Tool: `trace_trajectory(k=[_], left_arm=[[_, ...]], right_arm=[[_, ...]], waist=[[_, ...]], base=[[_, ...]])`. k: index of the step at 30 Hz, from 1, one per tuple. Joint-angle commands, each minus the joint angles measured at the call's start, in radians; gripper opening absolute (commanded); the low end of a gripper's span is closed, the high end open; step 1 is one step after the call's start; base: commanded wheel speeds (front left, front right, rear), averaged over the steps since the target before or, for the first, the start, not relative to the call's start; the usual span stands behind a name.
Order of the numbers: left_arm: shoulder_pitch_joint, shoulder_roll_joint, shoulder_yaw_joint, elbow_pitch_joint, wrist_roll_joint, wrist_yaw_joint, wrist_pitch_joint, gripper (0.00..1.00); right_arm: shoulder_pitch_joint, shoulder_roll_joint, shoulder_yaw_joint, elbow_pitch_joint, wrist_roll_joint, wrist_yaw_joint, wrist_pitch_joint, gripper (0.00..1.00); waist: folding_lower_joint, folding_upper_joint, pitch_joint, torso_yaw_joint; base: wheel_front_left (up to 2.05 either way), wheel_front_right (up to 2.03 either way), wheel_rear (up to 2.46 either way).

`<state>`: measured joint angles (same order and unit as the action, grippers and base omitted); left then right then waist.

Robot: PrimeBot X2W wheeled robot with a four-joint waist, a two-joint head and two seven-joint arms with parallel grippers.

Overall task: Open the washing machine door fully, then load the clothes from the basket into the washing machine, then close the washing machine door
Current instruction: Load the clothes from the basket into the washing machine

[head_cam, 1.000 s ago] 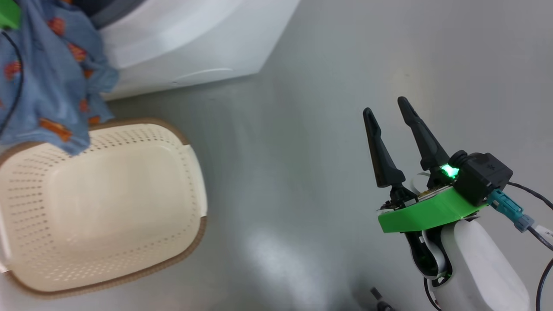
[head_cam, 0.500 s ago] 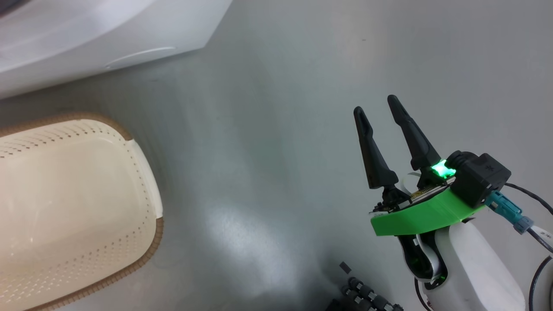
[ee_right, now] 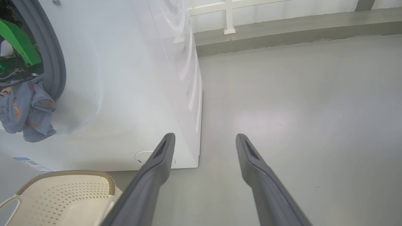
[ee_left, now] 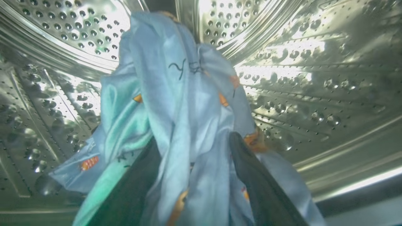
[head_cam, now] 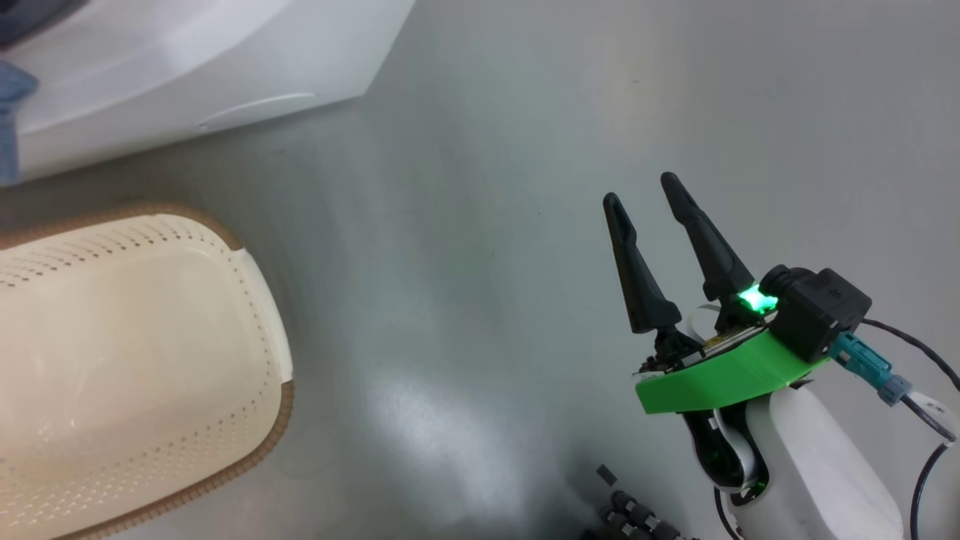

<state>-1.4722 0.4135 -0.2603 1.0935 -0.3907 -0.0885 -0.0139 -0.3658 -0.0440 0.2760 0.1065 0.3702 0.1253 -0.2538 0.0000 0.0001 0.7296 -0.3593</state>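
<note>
Grey floor [head_cam: 487,225], left pincer [ee_left: 194,163] clamping clothes [ee_left: 176,94] inside drum [ee_left: 314,94]

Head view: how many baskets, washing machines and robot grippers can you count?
the basket: 1
the washing machine: 1
right gripper: 1
Total: 3

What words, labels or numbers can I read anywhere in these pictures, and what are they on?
None can be read.
Blue label sticker low on the washing machine: print too small and blurred.
White tag on a cable beside the right gripper: dark marks, too small to read.
</note>
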Motion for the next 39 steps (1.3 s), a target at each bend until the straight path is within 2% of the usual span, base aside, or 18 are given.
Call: trace_trajectory(k=[1,4,7,14,24,31,39], left_arm=[[-0.027,0.030,0.000,0.011,0.006,-0.002,0.033,1.00],[-0.033,0.020,-0.006,0.055,0.001,-0.005,0.063,1.00],[-0.030,0.015,-0.004,0.079,-0.012,-0.013,0.050,1.00],[0.011,0.006,0.002,0.095,-0.037,-0.028,-0.066,1.00],[0.136,-0.050,-0.014,0.104,-0.090,-0.041,-0.197,1.00],[0.300,-0.085,-0.035,0.003,-0.122,-0.042,-0.246,1.00],[0.547,-0.100,0.038,-0.235,-0.111,-0.039,-0.248,1.00]], right_arm=[[0.000,-0.006,0.015,-0.014,0.001,0.005,-0.008,1.00],[-0.002,-0.006,0.013,-0.007,0.002,0.005,-0.008,1.00],[-0.005,-0.006,0.010,-0.003,0.000,0.005,-0.008,1.00],[-0.014,-0.006,0.004,0.011,-0.005,0.005,-0.008,1.00],[-0.015,-0.006,-0.023,0.048,-0.026,0.005,-0.008,1.00],[-0.001,-0.017,-0.046,0.079,-0.029,0.005,-0.008,1.00],[0.033,-0.054,-0.071,0.087,-0.011,0.005,-0.008,1.00]], waist=[[0.0000,-0.0001,-0.012,0.004],[0.0000,-0.0001,-0.028,0.008],[0.0000,-0.0001,-0.044,0.016],[0.0000,-0.0001,-0.091,0.043],[0.0000,-0.0001,-0.201,0.125],[0.0000,-0.0001,-0.309,0.194],[0.0000,-0.0001,-0.412,0.252]], base=[[0.00,0.00,0.00],[0.00,0.00,0.00],[0.00,0.00,0.00],[0.00,0.00,0.00],[0.00,0.00,0.00],[0.00,0.00,0.00],[0.00,0.00,0.00]])
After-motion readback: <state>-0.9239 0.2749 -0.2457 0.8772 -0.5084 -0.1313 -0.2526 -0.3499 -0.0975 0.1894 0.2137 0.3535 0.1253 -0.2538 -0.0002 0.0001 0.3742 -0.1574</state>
